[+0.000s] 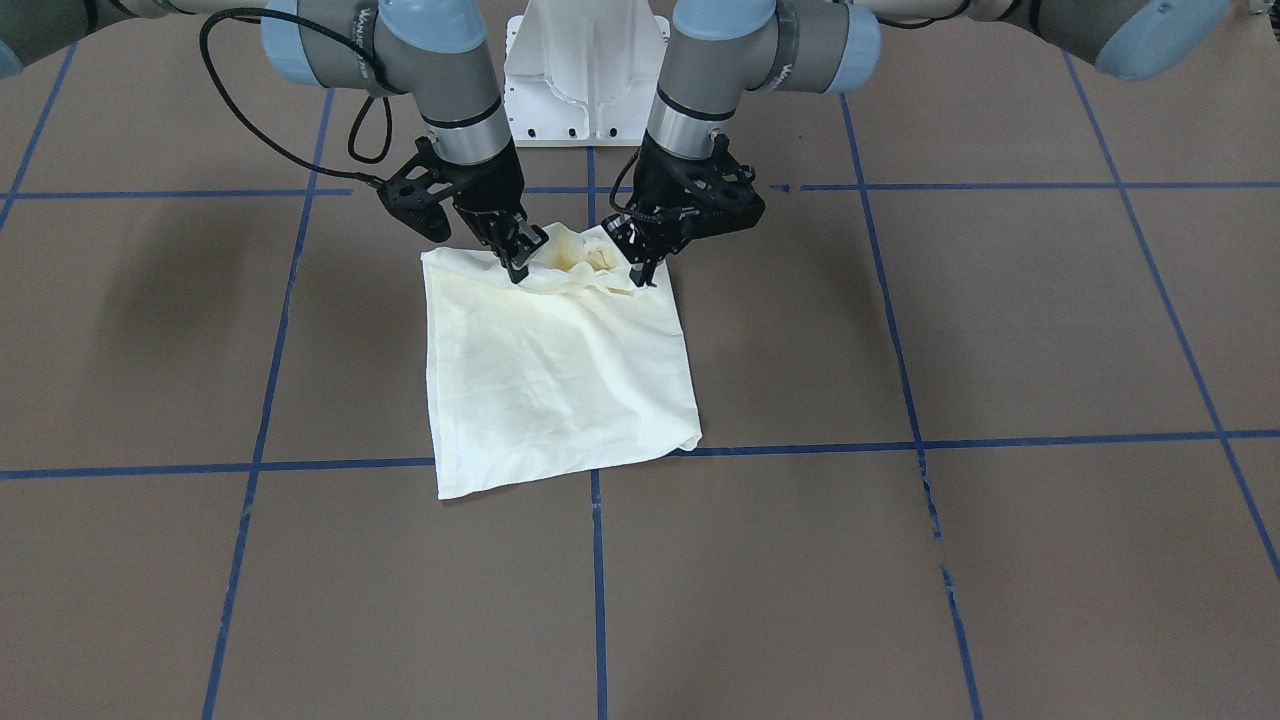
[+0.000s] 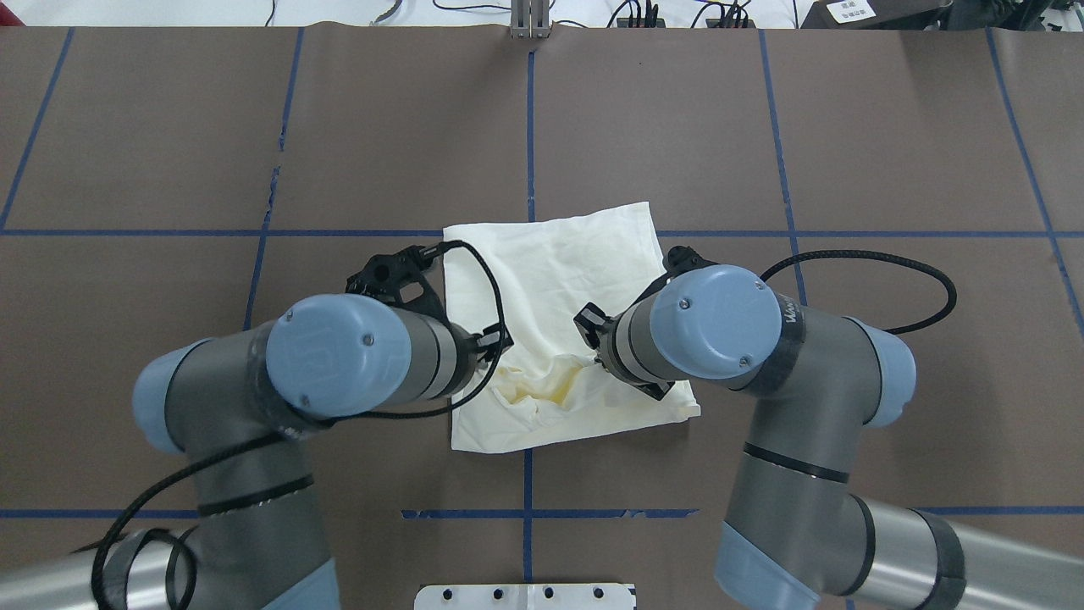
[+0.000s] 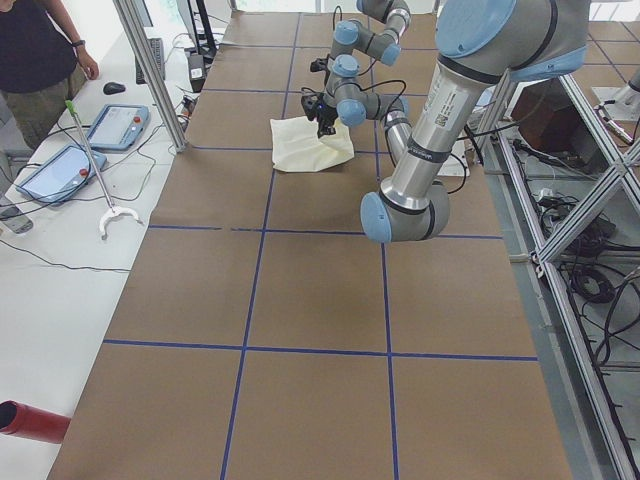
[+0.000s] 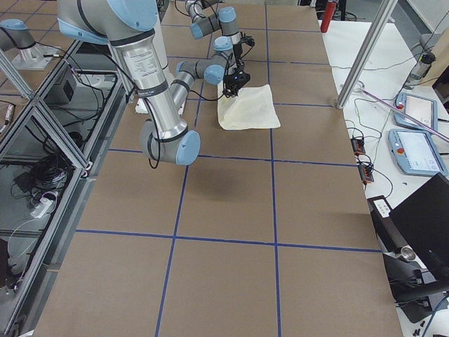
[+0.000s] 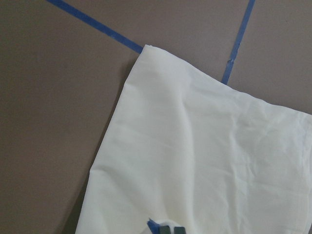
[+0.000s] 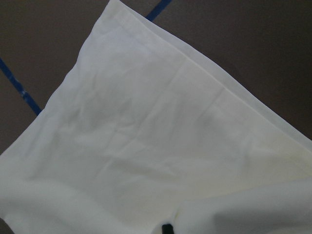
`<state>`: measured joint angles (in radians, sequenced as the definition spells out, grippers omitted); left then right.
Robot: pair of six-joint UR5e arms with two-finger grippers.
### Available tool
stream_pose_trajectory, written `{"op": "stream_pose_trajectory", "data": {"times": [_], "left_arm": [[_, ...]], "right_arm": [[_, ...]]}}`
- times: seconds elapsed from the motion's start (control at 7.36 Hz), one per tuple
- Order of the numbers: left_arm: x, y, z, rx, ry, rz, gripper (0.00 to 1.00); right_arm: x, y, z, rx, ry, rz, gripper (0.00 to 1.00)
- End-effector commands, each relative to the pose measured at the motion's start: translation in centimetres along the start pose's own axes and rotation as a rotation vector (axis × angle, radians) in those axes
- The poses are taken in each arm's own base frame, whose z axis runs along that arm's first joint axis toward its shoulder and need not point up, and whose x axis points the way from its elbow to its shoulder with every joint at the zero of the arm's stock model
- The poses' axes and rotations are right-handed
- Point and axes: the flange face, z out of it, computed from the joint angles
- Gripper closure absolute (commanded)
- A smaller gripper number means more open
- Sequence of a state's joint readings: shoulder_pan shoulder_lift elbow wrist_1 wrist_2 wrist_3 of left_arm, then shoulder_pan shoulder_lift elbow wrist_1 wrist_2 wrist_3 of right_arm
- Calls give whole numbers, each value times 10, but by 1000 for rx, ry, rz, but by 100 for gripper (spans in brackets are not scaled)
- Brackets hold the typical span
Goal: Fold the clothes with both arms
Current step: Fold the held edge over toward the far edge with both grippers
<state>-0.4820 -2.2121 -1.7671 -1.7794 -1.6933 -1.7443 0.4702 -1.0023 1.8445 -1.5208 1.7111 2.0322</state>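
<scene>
Though rumpled, plain cream shirt (image 1: 560, 370), apparently folded.

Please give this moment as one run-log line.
left gripper: shut on shirt edge | right gripper: shut on shirt edge | shirt: folded, bunched between grippers, on table
</scene>
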Motion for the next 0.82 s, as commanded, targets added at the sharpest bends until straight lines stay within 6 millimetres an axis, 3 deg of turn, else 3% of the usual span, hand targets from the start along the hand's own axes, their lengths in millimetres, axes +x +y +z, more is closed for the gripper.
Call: {"op": "stream_pose_trajectory", "data": {"times": [0.0, 0.41, 0.68], "left_arm": [[0, -13, 13, 4, 13, -1, 100], [0, -42, 11, 43, 7, 12, 100], [19, -75, 25, 86, -10, 17, 100]], "right_arm": [[-28, -34, 4, 23, -20, 27, 100], [-88, -81, 43, 16, 42, 50, 100], [-112, -97, 42, 21, 48, 48, 100]]}}
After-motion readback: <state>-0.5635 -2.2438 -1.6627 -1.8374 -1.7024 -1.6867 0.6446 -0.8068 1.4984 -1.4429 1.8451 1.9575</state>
